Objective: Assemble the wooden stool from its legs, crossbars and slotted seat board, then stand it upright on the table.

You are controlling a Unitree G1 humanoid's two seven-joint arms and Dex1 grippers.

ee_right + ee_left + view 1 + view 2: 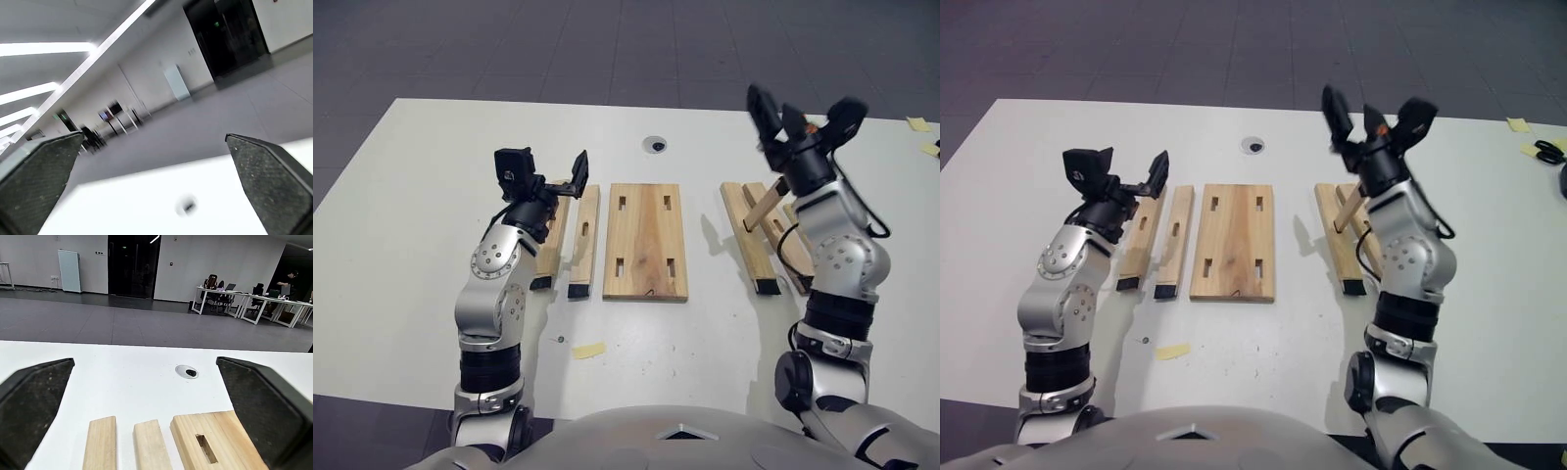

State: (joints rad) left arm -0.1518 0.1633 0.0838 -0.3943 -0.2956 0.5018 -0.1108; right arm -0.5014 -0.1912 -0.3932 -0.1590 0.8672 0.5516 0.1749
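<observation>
Claws wide, left claw, right claw, right-side legs partly hidden, perhaps three.

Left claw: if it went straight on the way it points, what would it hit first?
Likely the white table near the round hole, beyond the wooden boards. The left claw points nearly level, so it may clear the far edge.

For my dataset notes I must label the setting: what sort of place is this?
Most likely an open-plan office or lab hall: the white table has a cable grommet, office desks stand across the grey floor, and long strip lights run overhead.
</observation>
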